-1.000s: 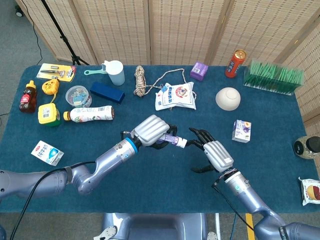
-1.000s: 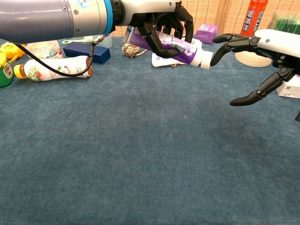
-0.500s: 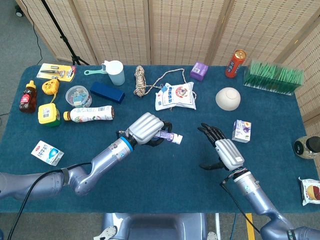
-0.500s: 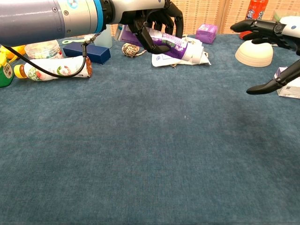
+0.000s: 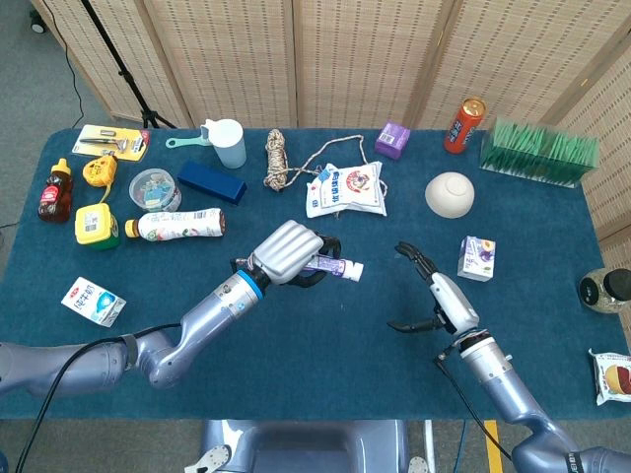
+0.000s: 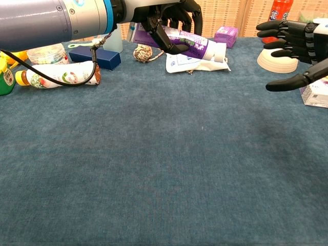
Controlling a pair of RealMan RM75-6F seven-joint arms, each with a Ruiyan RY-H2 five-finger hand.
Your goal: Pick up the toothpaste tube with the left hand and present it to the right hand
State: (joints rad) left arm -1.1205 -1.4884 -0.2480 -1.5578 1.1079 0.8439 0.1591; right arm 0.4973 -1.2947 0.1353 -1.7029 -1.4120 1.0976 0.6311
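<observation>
Your left hand (image 5: 291, 253) grips the tube (image 5: 330, 266) with its fingers wrapped round the body, holding it clear above the tabletop (image 5: 325, 365) near the middle, cap end pointing toward your right side. That grip looks the same as it did a second ago. What has changed is the gap: a second ago your right hand (image 5: 441, 301) had its fingertips almost at the cap, and since then it has pulled back toward the right, while the left hand has drawn the tube in a little. The two are now well apart, with bare cloth between them. The right hand is empty, fingers spread and thumb held away, palm turned roughly toward the tube (in the chest view the fingers (image 6: 279, 32) reach in from the right edge).

For the task, I judge the pick-up done and the presentation either just finished or undone; if the handover still counts, you need to close that gap again.

Room is good in the middle. The open stretch between the hands has nothing lying on it, so a straight sideways move of the left hand should be free. Mind what sits behind the tube's line: the pouch (image 5: 347, 189) lies just beyond it. On the right hand's far side, the carton (image 5: 476, 258) is near and the bowl (image 5: 450, 193) further back, so keep that hand from swinging outward.
</observation>
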